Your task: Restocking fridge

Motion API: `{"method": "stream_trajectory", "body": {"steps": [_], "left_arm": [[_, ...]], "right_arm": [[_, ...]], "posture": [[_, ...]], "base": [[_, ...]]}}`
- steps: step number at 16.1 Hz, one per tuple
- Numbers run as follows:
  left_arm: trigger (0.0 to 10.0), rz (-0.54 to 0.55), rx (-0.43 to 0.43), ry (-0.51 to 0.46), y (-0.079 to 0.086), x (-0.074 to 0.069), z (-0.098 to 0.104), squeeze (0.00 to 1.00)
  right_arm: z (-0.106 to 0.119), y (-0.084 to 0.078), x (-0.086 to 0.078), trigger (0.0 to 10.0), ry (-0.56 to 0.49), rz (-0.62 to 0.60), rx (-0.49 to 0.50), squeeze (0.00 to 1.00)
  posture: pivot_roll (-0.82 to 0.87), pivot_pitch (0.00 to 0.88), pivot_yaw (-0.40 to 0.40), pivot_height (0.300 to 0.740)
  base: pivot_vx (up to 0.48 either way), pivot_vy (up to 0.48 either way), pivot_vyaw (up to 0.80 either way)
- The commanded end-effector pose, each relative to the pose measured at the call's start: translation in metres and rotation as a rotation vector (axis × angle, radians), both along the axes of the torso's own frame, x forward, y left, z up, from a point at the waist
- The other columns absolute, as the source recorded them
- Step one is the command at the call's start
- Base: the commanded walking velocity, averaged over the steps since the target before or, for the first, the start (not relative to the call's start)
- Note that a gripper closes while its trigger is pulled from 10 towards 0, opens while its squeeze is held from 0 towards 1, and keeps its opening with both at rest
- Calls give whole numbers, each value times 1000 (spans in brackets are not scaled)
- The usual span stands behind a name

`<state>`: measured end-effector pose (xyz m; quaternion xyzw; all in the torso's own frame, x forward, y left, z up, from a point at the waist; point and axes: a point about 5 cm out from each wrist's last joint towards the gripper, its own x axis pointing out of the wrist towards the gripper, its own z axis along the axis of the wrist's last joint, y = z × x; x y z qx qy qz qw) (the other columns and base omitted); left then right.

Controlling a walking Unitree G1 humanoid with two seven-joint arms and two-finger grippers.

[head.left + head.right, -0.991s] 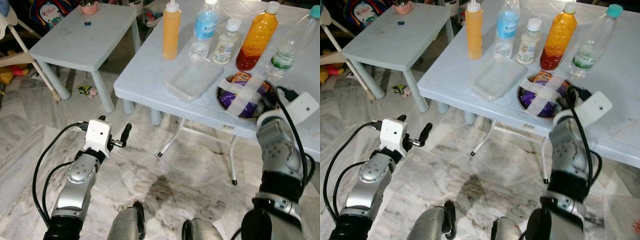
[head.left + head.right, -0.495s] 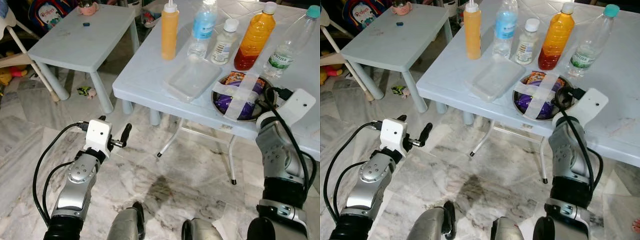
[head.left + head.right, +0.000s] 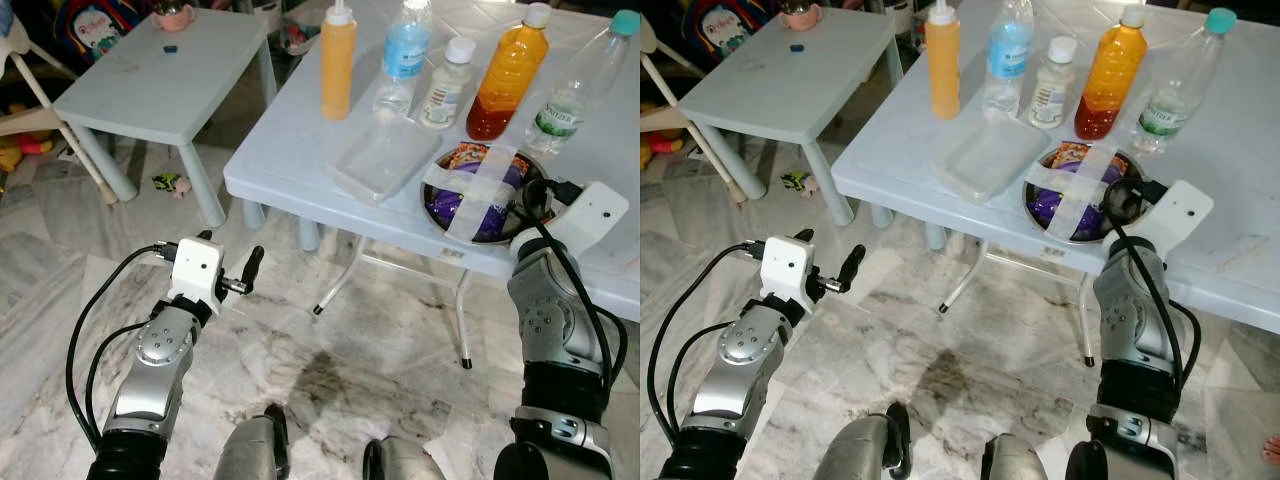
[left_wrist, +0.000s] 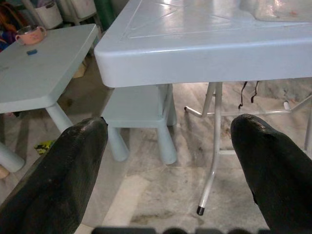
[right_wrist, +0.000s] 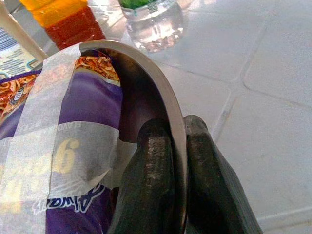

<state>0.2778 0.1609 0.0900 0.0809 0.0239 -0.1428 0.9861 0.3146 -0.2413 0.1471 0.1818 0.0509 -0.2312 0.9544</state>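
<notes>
A steel bowl [image 3: 432, 200] sits near the front edge of the big white table [image 3: 290, 150]. It holds a purple snack packet [image 5: 87, 102] under crossed white tape. My right gripper [image 5: 178, 126] is shut on the bowl's rim [image 5: 146, 68] on its right side, one finger inside and one outside. Behind the bowl stand an orange squeeze bottle [image 3: 338, 62], a blue-labelled water bottle [image 3: 405, 55], a small white bottle [image 3: 445, 85], an orange-red juice bottle [image 3: 505, 75] and a clear green-capped bottle [image 3: 575, 85]. My left gripper [image 4: 168, 141] hangs open and empty below the table's front left corner.
A clear plastic container [image 3: 385, 155] lies left of the bowl. A low white table [image 3: 150, 90] with a pink cup [image 3: 176, 13] stands to the left, with a toy [image 3: 170, 183] on the marble floor beside it. The big table's metal legs [image 3: 345, 285] stand ahead.
The view has shifted a little to the right. My right arm has shifted slightly, its gripper still at the bowl's rim. The left arm has not moved.
</notes>
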Motion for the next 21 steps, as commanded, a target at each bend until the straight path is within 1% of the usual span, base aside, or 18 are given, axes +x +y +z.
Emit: {"method": "stream_trajectory", "body": {"steps": [1,2,3,4,5,7,8,9,10,14,15,16,19,20,21], "left_arm": [[10000,-9,6,9,1,-1,-2,0],[10000,-9,5,9,0,-1,-3,0],[10000,-9,4,8,0,-1,-3,0],[10000,-9,4,8,0,-1,-3,0],[10000,-10,4,7,-1,-1,-2,0],[10000,-9,3,7,-1,-1,-2,0],[10000,-8,2,6,-1,-1,-2,0],[10000,-7,1,6,-1,-1,-2,0],[10000,-6,1,6,-1,-1,-2,0],[10000,-5,1,5,0,0,-2,0],[10000,-3,2,4,0,0,-2,0],[10000,-4,4,3,0,0,-1,0],[10000,-5,7,1,1,0,-1,0],[10000,-5,7,1,1,0,-1,0],[10000,-4,7,1,1,0,-1,0]], "right_arm": [[-36,-7,-12,10000,190,-61,-40,0],[-39,-6,-13,10000,198,-88,20,0],[-39,-7,-14,10000,176,-81,74,0],[-41,-8,-16,10000,165,-101,100,0],[-42,-11,-17,10000,172,-123,98,1000],[-42,-11,-17,10000,166,-121,97,1000],[-42,-12,-17,10000,163,-120,89,345],[-41,-12,-15,10000,157,-118,91,157],[-40,-12,-13,10000,150,-113,94,0],[-35,-15,-8,10000,131,-116,96,0],[-31,-17,-5,10000,100,-121,108,86],[-28,-19,-4,10000,83,-128,111,1000],[-24,-21,-1,10000,68,-130,113,1000],[-23,-22,0,10000,59,-125,110,435],[-20,-23,0,10000,45,-117,106,0]], "posture": [[-6,163,60,740],[-7,161,58,740],[-5,160,58,740],[-4,160,57,740],[-4,159,57,740],[-5,158,56,740],[-5,159,55,740],[-5,159,55,740],[-5,160,56,740],[-2,163,59,740],[1,163,61,740],[1,163,61,740],[4,164,62,740],[3,164,63,740],[1,164,64,740]], "base": [[0,0,0],[0,0,0],[0,0,0],[0,0,0],[0,0,0],[0,0,0],[0,0,0],[0,0,0],[0,0,0],[0,0,0],[0,0,0],[0,0,0],[0,0,0],[0,0,0],[0,0,0]]}}
